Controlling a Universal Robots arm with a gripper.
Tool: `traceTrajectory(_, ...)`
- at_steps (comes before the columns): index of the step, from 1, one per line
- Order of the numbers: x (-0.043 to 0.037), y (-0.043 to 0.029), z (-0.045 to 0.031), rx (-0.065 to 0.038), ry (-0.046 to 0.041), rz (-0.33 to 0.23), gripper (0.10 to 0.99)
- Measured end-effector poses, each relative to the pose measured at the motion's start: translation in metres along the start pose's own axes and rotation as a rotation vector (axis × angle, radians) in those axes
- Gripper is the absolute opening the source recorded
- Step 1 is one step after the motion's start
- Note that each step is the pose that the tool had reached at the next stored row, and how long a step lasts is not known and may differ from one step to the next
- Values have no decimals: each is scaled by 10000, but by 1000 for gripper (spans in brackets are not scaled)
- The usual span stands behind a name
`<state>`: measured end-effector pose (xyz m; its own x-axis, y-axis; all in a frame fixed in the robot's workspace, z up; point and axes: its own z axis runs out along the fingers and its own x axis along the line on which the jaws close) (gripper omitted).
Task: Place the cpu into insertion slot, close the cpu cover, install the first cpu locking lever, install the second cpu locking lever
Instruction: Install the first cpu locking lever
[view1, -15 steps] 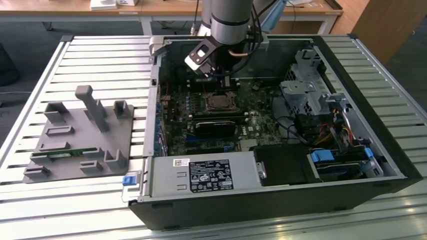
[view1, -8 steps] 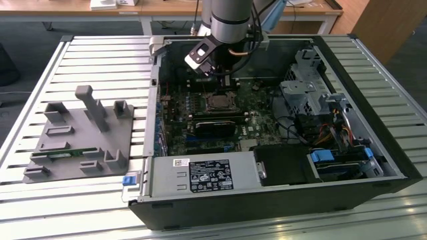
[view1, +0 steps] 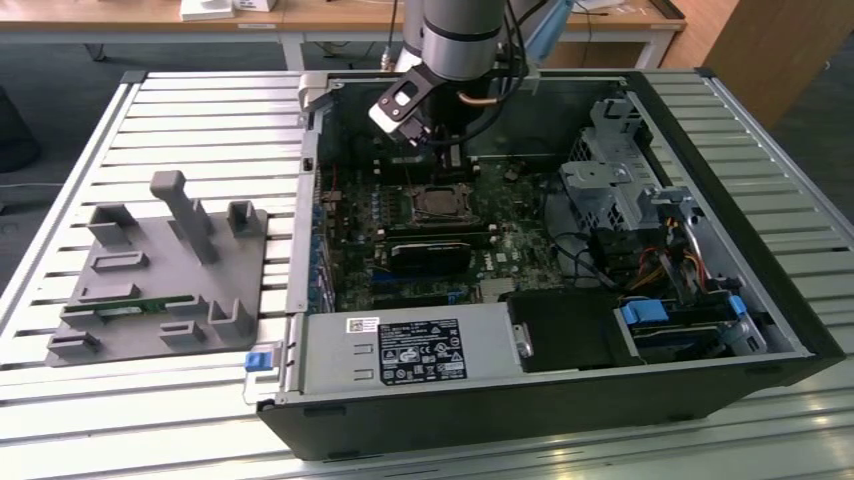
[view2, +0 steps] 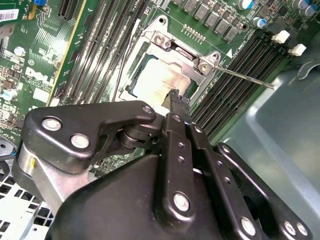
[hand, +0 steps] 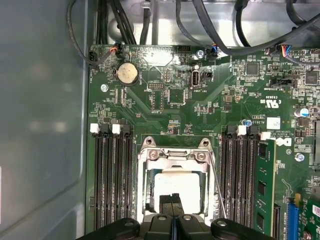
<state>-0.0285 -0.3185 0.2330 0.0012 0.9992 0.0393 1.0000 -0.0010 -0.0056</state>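
Open computer case (view1: 561, 405) on slatted table (view1: 200, 110), green motherboard (hand: 165, 107) inside. In insertion slot (hand: 141, 200): cpu (hand: 172, 181), silver top visible through window of cpu cover (hand: 172, 155), cover flat over it. Gripper (hand: 172, 201) narrow, fingertips together, nothing held, directly over cpu; contact not discernible. Exterior view: slot at 6 o'clock of gripper, grey fixture (view1: 160, 270) at 9 o'clock of case. Extra in both wrist views: thin locking lever (view2: 245, 77) (hand: 216, 185) beside slot.
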Motion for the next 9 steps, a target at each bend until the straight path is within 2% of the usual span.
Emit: traceTrajectory(9,2,0,-63,-1,-5,33,106)
